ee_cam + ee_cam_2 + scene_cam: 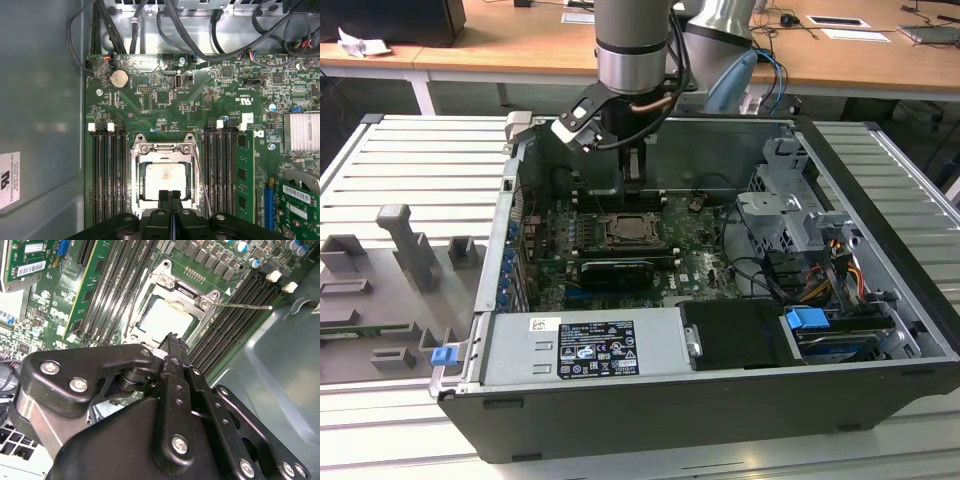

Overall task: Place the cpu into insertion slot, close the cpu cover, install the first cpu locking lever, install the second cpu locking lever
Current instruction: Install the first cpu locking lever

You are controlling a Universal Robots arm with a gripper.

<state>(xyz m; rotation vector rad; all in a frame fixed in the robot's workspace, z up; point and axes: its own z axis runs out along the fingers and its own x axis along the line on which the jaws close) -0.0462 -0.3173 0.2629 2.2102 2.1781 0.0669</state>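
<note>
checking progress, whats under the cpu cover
The cpu shows through the open centre of the cpu cover. The frame hides its edges and the insertion slot; the gripper hides one side.

Operator: Where is the gripper [635, 188]?
Technician: Inside the open computer case [650, 415], pointing down, just above the insertion slot [636, 232] on the green motherboard [698, 238].
Operator: Nearest the camera?
Technician: A silver power supply [582, 345]; the case rests on a slatted table [380, 160].
</note>
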